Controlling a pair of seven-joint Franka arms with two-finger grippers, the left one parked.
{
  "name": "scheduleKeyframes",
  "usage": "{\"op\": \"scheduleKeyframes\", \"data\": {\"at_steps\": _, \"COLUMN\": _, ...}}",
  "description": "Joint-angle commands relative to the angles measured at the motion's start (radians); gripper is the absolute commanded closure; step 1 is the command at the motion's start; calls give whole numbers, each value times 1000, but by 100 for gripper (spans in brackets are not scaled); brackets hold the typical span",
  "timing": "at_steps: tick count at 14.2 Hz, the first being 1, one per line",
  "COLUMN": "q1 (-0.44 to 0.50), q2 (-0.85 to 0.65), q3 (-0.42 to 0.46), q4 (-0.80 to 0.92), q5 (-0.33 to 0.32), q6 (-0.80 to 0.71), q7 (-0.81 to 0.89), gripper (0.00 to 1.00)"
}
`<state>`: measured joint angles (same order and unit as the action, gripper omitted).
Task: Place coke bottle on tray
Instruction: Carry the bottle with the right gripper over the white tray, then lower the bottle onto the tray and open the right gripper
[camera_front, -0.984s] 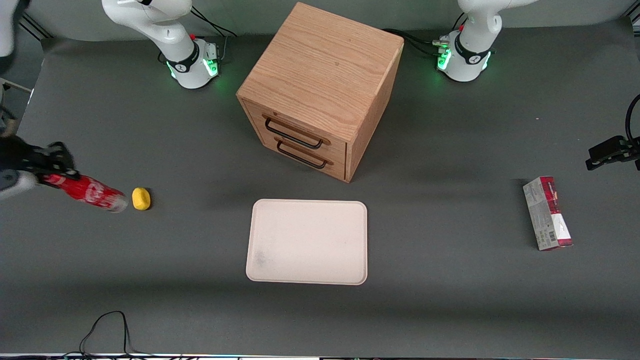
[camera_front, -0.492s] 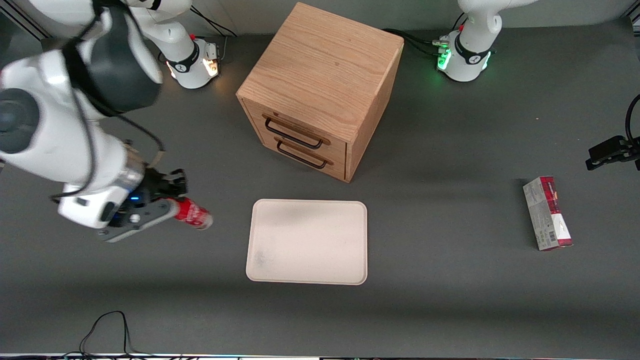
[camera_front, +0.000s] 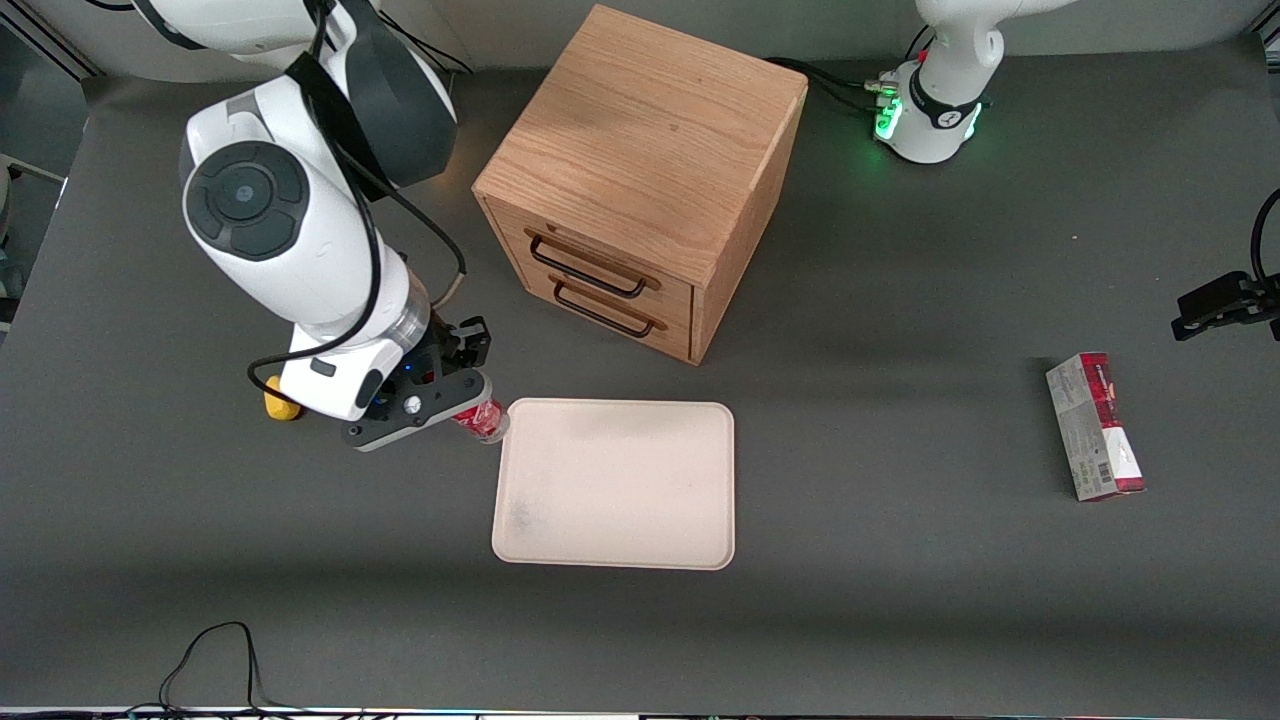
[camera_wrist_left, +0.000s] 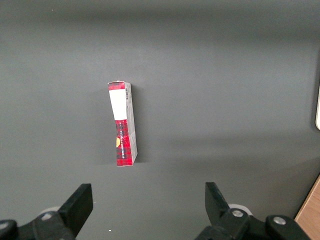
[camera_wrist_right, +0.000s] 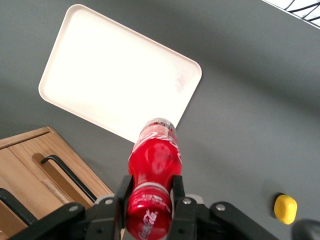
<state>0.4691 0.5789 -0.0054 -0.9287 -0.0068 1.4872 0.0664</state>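
Note:
My right gripper (camera_front: 462, 398) is shut on the red coke bottle (camera_front: 481, 419), gripping it near its cap. The bottle hangs above the table with its silvery base pointing down at the tray's corner nearest the working arm's end. In the right wrist view the bottle (camera_wrist_right: 152, 167) sits between the two black fingers (camera_wrist_right: 123, 191), base toward the tray. The pale cream tray (camera_front: 615, 483) lies flat on the grey table in front of the wooden cabinet; it also shows in the right wrist view (camera_wrist_right: 115, 72).
A wooden drawer cabinet (camera_front: 640, 175) with two black handles stands farther from the front camera than the tray. A small yellow lump (camera_front: 277, 404) lies beside my wrist. A red-and-grey carton (camera_front: 1095, 426) lies toward the parked arm's end.
My right arm has swept in from the working arm's end of the table toward the tray, carrying the coke bottle. The bottle now hangs at the tray's corner.

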Motion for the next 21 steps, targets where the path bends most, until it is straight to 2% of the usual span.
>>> {"op": "scheduleKeyframes", "data": {"at_steps": 1, "q1": 3, "q2": 56, "q3": -2, "q4": 50, "q5": -12, "q6": 33, "q7": 23, "gripper": 100}}
{"op": "scheduleKeyframes", "data": {"at_steps": 11, "q1": -21, "q2": 318, "q3": -11, "q4": 45, "q5": -13, "q6": 277, "q7": 13, "gripper": 100}}
{"op": "scheduleKeyframes", "data": {"at_steps": 19, "q1": -21, "q2": 363, "q3": -14, "q4": 37, "q5": -15, "q6": 312, "q7": 21, "gripper": 100}}
{"op": "scheduleKeyframes", "data": {"at_steps": 20, "q1": -21, "q2": 364, "q3": -14, "q4": 36, "q5": -13, "q6": 314, "q7": 24, "gripper": 41}}
{"op": "scheduleKeyframes", "data": {"at_steps": 21, "q1": -21, "q2": 364, "q3": -14, "q4": 34, "q5": -13, "q6": 324, "q7": 24, "gripper": 13}}
